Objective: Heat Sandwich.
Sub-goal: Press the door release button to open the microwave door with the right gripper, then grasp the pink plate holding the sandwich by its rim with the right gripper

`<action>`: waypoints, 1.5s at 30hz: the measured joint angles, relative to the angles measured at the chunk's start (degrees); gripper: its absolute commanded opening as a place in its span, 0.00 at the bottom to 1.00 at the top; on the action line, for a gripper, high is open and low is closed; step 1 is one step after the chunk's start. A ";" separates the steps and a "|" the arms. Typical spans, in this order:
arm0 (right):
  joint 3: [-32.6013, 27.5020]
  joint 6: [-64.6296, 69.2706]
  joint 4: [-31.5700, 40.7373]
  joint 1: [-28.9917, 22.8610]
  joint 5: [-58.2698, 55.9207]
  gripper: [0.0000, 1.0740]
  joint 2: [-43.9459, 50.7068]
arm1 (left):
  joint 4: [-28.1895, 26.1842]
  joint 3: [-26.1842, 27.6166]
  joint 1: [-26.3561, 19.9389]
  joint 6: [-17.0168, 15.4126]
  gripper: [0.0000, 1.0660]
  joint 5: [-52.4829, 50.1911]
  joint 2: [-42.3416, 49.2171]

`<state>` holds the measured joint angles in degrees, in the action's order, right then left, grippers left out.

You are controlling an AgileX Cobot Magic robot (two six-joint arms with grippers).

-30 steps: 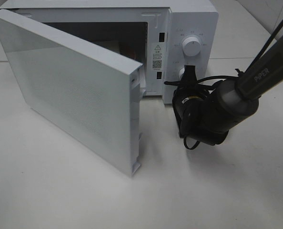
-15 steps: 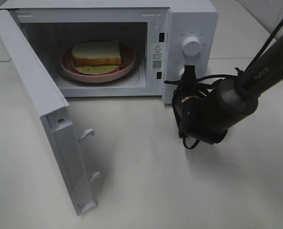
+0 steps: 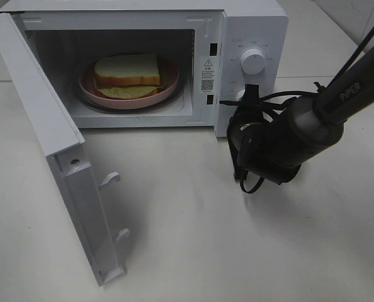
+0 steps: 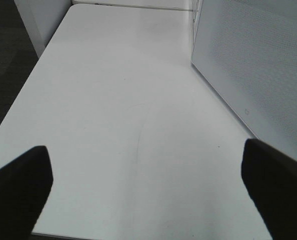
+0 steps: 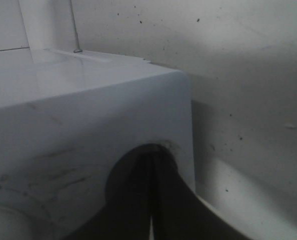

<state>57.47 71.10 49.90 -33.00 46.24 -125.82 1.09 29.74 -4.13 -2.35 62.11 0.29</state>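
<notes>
The sandwich (image 3: 127,70) lies on a round pink plate (image 3: 89,87) inside the white microwave (image 3: 250,25), whose door (image 3: 42,113) stands wide open to the left. My right gripper (image 3: 249,95) is shut, its tips against the microwave's control panel just below the upper knob (image 3: 254,61). In the right wrist view the right gripper (image 5: 152,170) shows its dark fingers pressed together close to the white casing (image 5: 88,115). My left gripper (image 4: 148,190) is open over bare table, with nothing between its fingers (image 4: 18,185), beside the door's outer face (image 4: 258,65). It is outside the exterior view.
The open door juts far out over the table's front left. The right arm (image 3: 338,100) and its cables (image 3: 250,182) hang over the table to the right of the microwave. White table (image 4: 118,100) spreads ahead of the left gripper, with a dark floor edge beyond.
The microwave door has swung from half closed to wide open, uncovering the sandwich and plate. The right arm has shifted slightly; its gripper stays at the control panel.
</notes>
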 measured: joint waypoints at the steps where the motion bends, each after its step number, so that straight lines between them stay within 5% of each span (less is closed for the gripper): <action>1: 0.00 0.00 0.00 0.00 0.00 0.00 0.00 | 0.00 0.00 0.00 0.00 0.92 0.00 0.00; 30: -12.38 -7.73 -9.00 1.72 -5.73 0.01 11.46 | 0.00 0.00 0.00 0.00 0.92 0.00 0.00; 37: -15.41 -17.36 -9.40 1.72 -14.09 0.01 19.54 | 0.00 0.00 0.00 0.00 0.92 0.00 0.00; 45: -15.47 -43.49 -9.57 1.72 -29.56 0.03 26.70 | 0.00 0.00 0.00 0.00 0.92 0.00 0.00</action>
<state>42.00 27.62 40.34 -31.28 16.67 -99.12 1.09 29.74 -4.13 -2.35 62.11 0.29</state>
